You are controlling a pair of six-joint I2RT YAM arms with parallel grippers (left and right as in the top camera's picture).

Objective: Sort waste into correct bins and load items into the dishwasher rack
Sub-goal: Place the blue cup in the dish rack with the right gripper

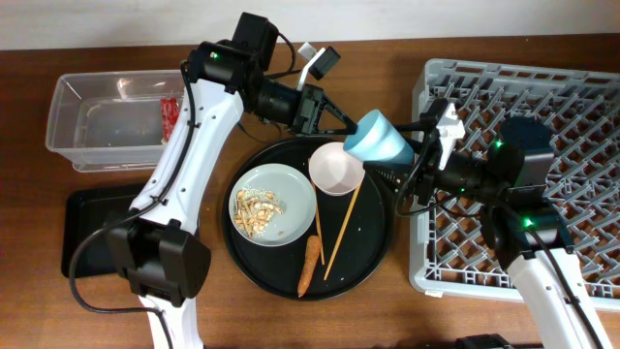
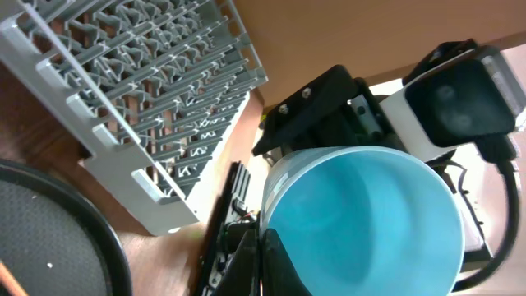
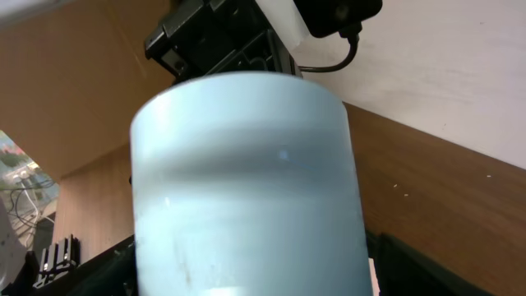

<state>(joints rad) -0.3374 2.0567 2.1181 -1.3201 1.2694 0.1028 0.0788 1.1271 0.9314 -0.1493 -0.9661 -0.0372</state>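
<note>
The light blue cup [image 1: 378, 139] hangs on its side between my two grippers, above the gap between the round tray and the dishwasher rack [image 1: 572, 107]. My left gripper [image 1: 347, 126] is shut on the cup's rim [image 2: 362, 222], one finger inside and one outside [image 2: 261, 242]. My right gripper [image 1: 418, 145] is open, its fingers on either side of the cup's base [image 3: 246, 181]. The grey-blue plate [image 1: 291, 189] holds beige scraps [image 1: 257, 208]. The white bowl [image 1: 336, 170] and the carrot [image 1: 309, 264] lie on the round tray. The red wrapper [image 1: 171, 114] lies in the clear tub [image 1: 77, 126].
The large round black tray [image 1: 373, 247] also carries a pair of wooden chopsticks [image 1: 339, 233]. The shallow black rectangular tray [image 1: 82, 228] sits at the front left under my left arm. The rack's corner [image 2: 148, 90] shows in the left wrist view.
</note>
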